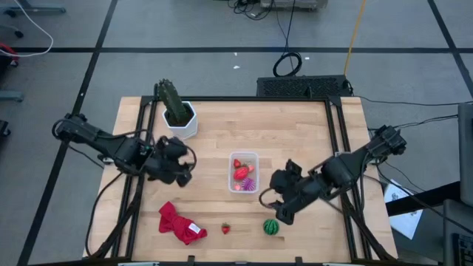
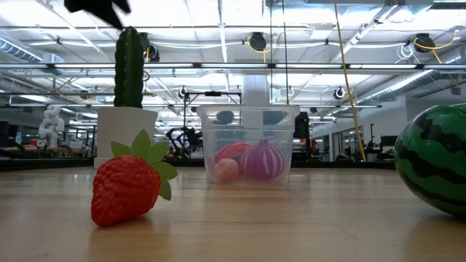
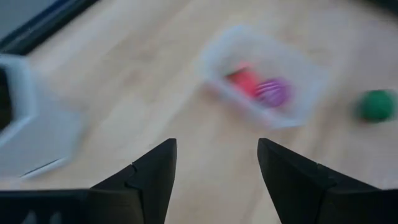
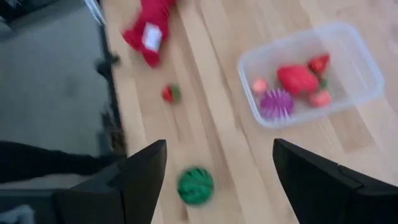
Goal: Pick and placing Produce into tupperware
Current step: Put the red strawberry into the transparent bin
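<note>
Both my grippers open, empty, above the table.
Small clear plastic tupperware tub [image 1: 243, 171] sits between left gripper [image 1: 179, 164] and right gripper [image 1: 278, 198]; green striped watermelon ball [image 1: 272, 227] just beside the right.

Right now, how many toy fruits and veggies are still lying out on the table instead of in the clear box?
2: a small strawberry near the red cloth, and a watermelon ball just below the right gripper. The rest sit in the tupperware.
</note>
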